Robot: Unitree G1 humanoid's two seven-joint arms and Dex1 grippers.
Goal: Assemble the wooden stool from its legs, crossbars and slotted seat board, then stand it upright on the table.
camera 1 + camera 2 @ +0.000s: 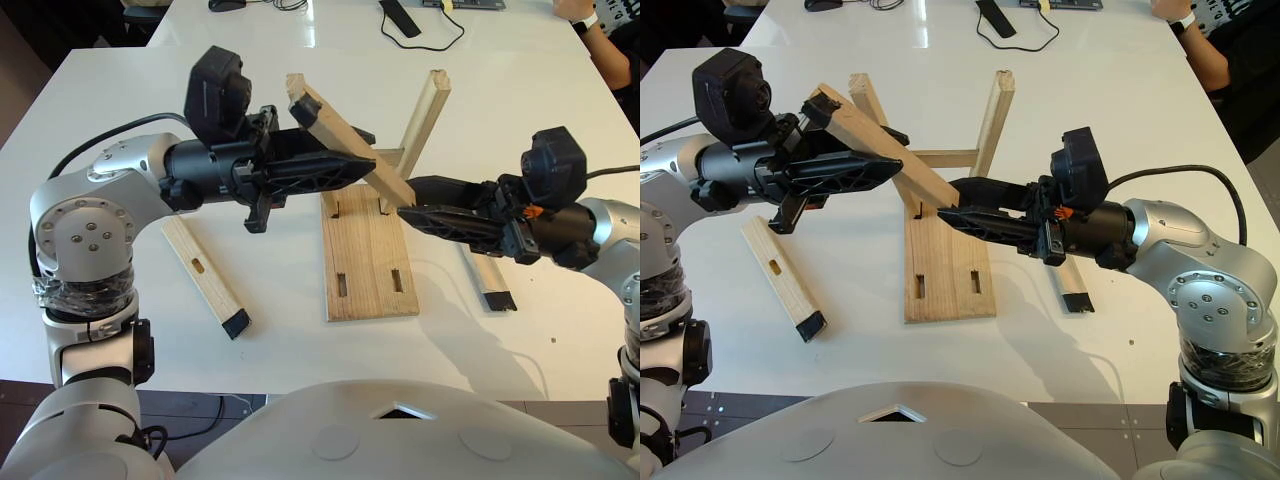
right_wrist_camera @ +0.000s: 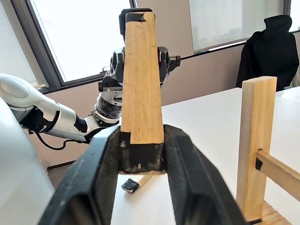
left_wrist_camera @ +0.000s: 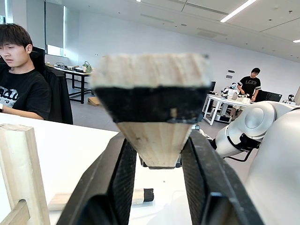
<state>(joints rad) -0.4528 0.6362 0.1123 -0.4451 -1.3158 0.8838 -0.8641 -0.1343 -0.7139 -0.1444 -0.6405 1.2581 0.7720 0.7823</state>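
A tilted wooden crossbar (image 1: 345,135) hangs over the far end of the slotted seat board (image 1: 365,265), which lies flat on the white table. My left gripper (image 1: 362,165) is shut on the crossbar's middle; in the left wrist view the crossbar (image 3: 152,108) sits tight between the fingers (image 3: 115,178). My right gripper (image 1: 404,211) is shut on the same crossbar's lower end (image 2: 142,79), high above the board. A leg (image 1: 425,115) stands slanted in the board's far right corner, with a crossbar (image 1: 385,153) sticking out of it.
One loose leg (image 1: 205,275) lies left of the board and another (image 1: 490,280) lies to its right, under my right arm. Black cables and devices (image 1: 405,22) lie at the table's far edge. A person's arm (image 1: 585,15) rests at the back right corner.
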